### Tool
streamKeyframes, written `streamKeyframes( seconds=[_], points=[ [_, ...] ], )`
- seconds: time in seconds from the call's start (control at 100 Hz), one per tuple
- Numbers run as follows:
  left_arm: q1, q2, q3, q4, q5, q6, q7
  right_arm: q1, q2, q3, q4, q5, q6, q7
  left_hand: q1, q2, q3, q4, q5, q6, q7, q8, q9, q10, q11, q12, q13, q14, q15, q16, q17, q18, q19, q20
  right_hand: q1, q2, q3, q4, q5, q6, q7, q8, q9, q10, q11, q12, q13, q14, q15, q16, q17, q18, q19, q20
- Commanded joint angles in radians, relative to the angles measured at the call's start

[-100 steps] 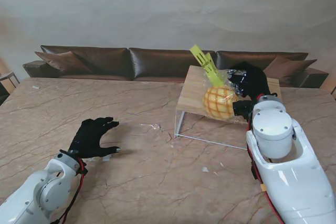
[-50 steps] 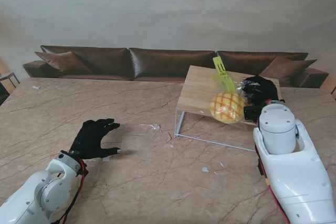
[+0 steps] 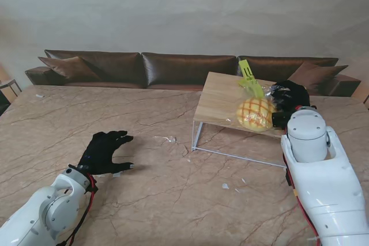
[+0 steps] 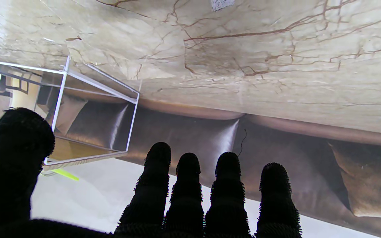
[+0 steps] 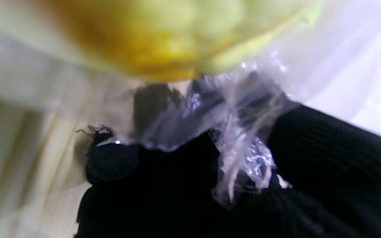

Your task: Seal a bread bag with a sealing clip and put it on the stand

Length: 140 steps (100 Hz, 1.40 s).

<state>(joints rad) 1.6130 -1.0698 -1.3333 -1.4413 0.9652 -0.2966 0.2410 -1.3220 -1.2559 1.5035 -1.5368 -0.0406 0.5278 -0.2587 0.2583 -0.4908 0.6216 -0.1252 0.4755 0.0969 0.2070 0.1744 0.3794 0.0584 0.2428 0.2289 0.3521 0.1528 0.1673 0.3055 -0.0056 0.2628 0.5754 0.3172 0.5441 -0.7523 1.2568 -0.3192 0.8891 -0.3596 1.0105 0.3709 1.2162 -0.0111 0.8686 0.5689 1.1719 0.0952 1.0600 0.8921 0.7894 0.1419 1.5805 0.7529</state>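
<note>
Right hand (image 3: 288,97) closed on the gathered neck of the bag (image 3: 256,113), plastic bunched between black fingers (image 5: 326,155) in the wrist view; bun inside resting on the stand (image 3: 216,105), toward its right side; green clip (image 3: 249,76) fastened at the neck, tilted up and away from the hand, just beside it. Left hand (image 3: 105,152) low over the marble table (image 3: 161,200), well apart from the stand, holding nothing, fingers (image 4: 187,191) spread and slightly curled, thumb out to the side; brown sofa (image 3: 144,67) behind the table.
</note>
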Motion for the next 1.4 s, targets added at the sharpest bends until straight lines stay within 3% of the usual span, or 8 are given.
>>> streamKeyframes(
  seconds=[0.0,0.32,0.43,0.62,0.86,1.06,1.15,1.39],
  points=[
    [0.004,-0.002,0.003,0.001,-0.004,0.0,-0.007,-0.006,-0.002,-0.009,0.025,-0.021,0.013,0.006,0.004,0.033,-0.024,0.035,-0.018,-0.006,0.015,0.007,-0.018,-0.008,-0.023,-0.019,-0.037,-0.017,-0.008,-0.013,-0.019,-0.001,-0.018,-0.006,0.025,0.024,-0.012,0.008,-0.021,0.001,0.016,-0.051,-0.03,-0.01,-0.016,-0.022,-0.02,0.029,-0.026,-0.022,-0.031,0.056,-0.005,0.016],
    [-0.01,-0.004,0.014,0.007,-0.009,-0.004,-0.003,-0.003,0.016,-0.027,0.039,-0.113,0.023,0.035,0.006,0.034,-0.025,0.037,-0.018,-0.005,0.014,0.006,-0.018,-0.008,-0.023,-0.019,-0.036,-0.02,-0.009,-0.013,-0.019,-0.001,-0.022,-0.005,-0.082,0.028,-0.027,0.008,-0.184,0.094,-0.054,-0.131,-0.217,-0.008,-0.058,-0.054,-0.188,0.024,-0.145,-0.077,-0.177,0.029,-0.078,0.017],
    [-0.01,-0.005,0.016,0.009,-0.011,-0.003,0.001,-0.007,0.025,-0.033,0.035,-0.145,0.021,0.051,0.006,0.031,-0.025,0.037,-0.017,-0.005,0.014,0.006,-0.019,-0.008,-0.023,-0.019,-0.036,-0.016,-0.009,-0.013,-0.02,0.001,-0.022,-0.004,-0.165,0.068,-0.021,0.161,-0.264,0.183,-0.274,0.014,-0.384,-0.015,-0.074,-0.087,-0.328,0.027,-0.248,-0.121,-0.32,0.021,-0.201,0.023],
    [-0.008,-0.005,0.016,0.008,-0.017,-0.001,-0.003,-0.018,0.03,-0.031,0.018,-0.174,0.019,0.055,0.006,0.033,-0.025,0.036,-0.019,-0.013,0.013,0.006,-0.02,-0.019,-0.026,-0.021,-0.038,-0.025,-0.012,-0.015,-0.037,0.032,-0.039,-0.01,-0.237,0.062,-0.101,0.155,-0.477,0.243,-0.318,-0.04,-0.627,-0.02,-0.105,-0.13,-0.589,0.014,-0.352,-0.166,-0.585,-0.015,-0.452,-0.019],
    [-0.01,-0.008,0.016,0.007,-0.026,0.001,-0.001,-0.059,0.046,-0.013,-0.03,-0.211,-0.021,0.08,0.003,0.037,-0.035,0.036,-0.017,-0.015,0.013,0.006,-0.019,-0.019,-0.029,-0.023,-0.039,-0.022,-0.016,-0.017,-0.038,0.049,-0.047,-0.011,-0.375,0.131,-0.287,0.148,-0.633,0.282,-0.344,-0.129,-0.887,-0.014,-0.253,-0.247,-0.799,-0.023,-0.648,-0.38,-0.754,-0.066,-0.784,-0.125],
    [-0.012,-0.01,0.014,0.009,-0.06,-0.012,-0.02,-0.113,0.065,0.001,-0.084,-0.311,-0.13,0.08,0.013,0.06,-0.067,0.042,-0.016,0.004,0.007,0.002,-0.033,-0.002,-0.024,-0.019,-0.049,-0.034,-0.013,-0.019,-0.012,-0.074,-0.071,-0.037,-0.407,0.232,-0.437,0.168,-0.653,0.263,-0.34,-0.16,-0.909,-0.026,-0.328,-0.282,-0.805,-0.078,-0.782,-0.514,-0.739,-0.135,-0.965,-0.266],
    [-0.011,-0.011,0.011,0.006,-0.073,-0.02,-0.032,-0.143,0.074,0.005,-0.123,-0.348,-0.178,0.081,0.024,0.08,-0.106,0.049,-0.011,0.01,-0.002,-0.003,-0.039,0.001,-0.02,-0.017,-0.054,-0.044,-0.004,-0.023,0.004,-0.128,-0.062,-0.038,-0.402,0.312,-0.636,0.224,-0.645,0.256,-0.34,-0.167,-0.883,-0.028,-0.363,-0.293,-0.79,-0.11,-0.806,-0.564,-0.72,-0.176,-1.003,-0.353],
    [-0.01,-0.016,0.01,0.003,-0.094,-0.036,-0.024,-0.223,0.094,-0.011,-0.216,-0.45,-0.302,0.101,0.041,0.147,-0.206,0.072,0.002,0.006,-0.014,-0.01,-0.039,-0.004,-0.022,-0.019,-0.056,-0.057,0.004,-0.034,0.027,-0.173,-0.028,-0.026,-0.492,0.24,-0.511,0.243,-0.608,0.253,-0.35,-0.17,-0.817,-0.026,-0.423,-0.314,-0.759,-0.146,-0.817,-0.62,-0.694,-0.234,-0.981,-0.461]
  ],
)
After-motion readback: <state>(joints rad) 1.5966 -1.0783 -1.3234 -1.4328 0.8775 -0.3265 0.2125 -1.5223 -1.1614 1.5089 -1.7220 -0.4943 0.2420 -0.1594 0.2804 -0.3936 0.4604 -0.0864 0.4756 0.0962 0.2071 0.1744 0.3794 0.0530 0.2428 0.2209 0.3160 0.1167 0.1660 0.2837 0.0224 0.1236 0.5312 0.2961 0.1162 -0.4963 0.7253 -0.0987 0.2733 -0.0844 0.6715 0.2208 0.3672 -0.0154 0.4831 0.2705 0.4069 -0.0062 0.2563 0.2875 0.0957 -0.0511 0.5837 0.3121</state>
